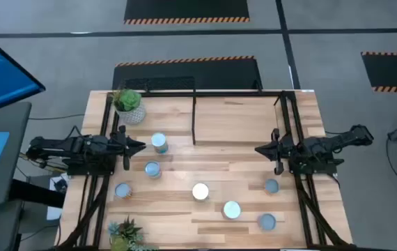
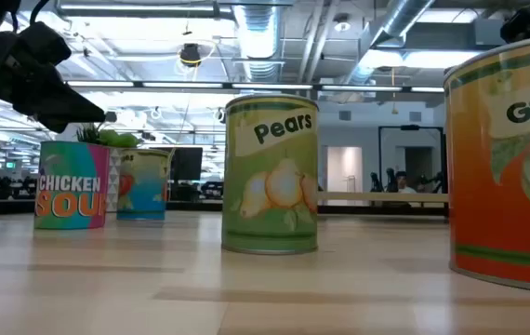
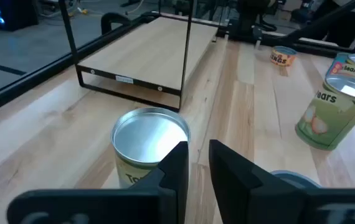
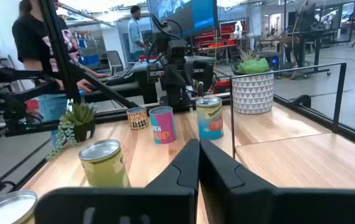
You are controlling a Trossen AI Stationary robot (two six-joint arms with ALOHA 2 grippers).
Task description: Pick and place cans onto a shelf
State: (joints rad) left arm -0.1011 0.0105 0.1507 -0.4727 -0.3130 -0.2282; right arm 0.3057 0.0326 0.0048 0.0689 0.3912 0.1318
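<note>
Seven cans stand upright on the wooden table. A tomato can with a silvery top stands just in front of my left gripper, whose fingers are a little apart and touch nothing. A pink soup can, a Pears can and other cans stand toward the near edge. My right gripper is shut and empty at the right side. The shelf, a light wood bay edged by black rods, lies at the far side.
A potted plant in a white pot stands at the far left corner, and another plant at the near left. Black frame rods run along both table sides. People stand beyond the table's left side.
</note>
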